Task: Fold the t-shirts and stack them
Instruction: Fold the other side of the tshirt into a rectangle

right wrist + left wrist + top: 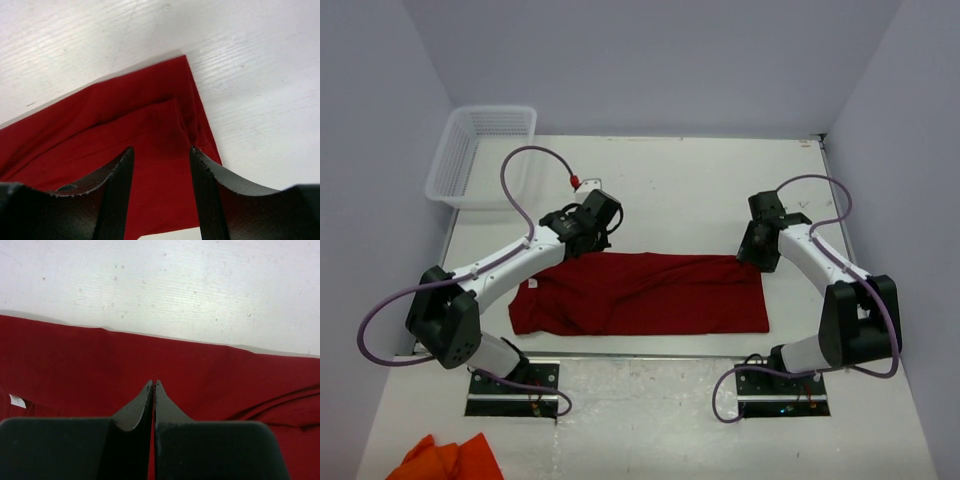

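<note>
Red t-shirt (640,295) beneath right gripper (161,150)

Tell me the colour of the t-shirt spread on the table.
The t-shirt is plain dark red, clearest in the top external view.

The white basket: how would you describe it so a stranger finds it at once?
On the white table, look to the far left corner. The white basket stands there, the only mesh-walled container, beyond the flat red t-shirt.
</note>
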Controlling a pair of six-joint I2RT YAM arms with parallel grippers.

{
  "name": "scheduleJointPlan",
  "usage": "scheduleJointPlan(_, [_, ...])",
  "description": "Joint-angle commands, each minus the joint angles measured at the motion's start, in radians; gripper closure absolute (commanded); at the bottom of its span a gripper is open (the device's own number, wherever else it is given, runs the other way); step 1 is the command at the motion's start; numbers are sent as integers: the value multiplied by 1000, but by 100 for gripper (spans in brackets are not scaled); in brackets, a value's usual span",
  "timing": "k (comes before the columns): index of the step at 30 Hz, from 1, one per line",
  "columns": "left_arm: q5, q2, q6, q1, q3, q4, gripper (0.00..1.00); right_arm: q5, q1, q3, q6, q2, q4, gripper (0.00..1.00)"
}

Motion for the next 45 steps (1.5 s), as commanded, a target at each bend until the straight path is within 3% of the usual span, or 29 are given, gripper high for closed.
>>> scheduleJointPlan(1, [20, -44, 47, 1, -30, 61, 100, 54, -20, 17, 27, 6, -42, 51])
scheduleJointPlan(9, [115, -48, 73, 2, -49, 124, 100, 48, -29, 58, 30, 71, -42, 53])
scheduleJointPlan(21, [118, -61, 80, 2, -79, 141, 100, 42, -33, 135, 1, 164, -22, 57])
scheduleJointPlan(32, [109, -85, 83, 2, -78, 127, 100, 2, -43, 106, -5, 200, 25, 62])
scheduleJointPlan(36, [112, -82, 87, 2, -82, 132, 100, 1, -49, 112, -10, 218, 33, 69])
scheduleJointPlan(39, [112, -79, 87, 4, -86, 135, 100, 11, -52, 112, -7, 210, 33, 99])
scheduleJointPlan(45, [123, -77, 83, 4, -99, 147, 100, 96, -47, 58, -7, 86, 40, 100])
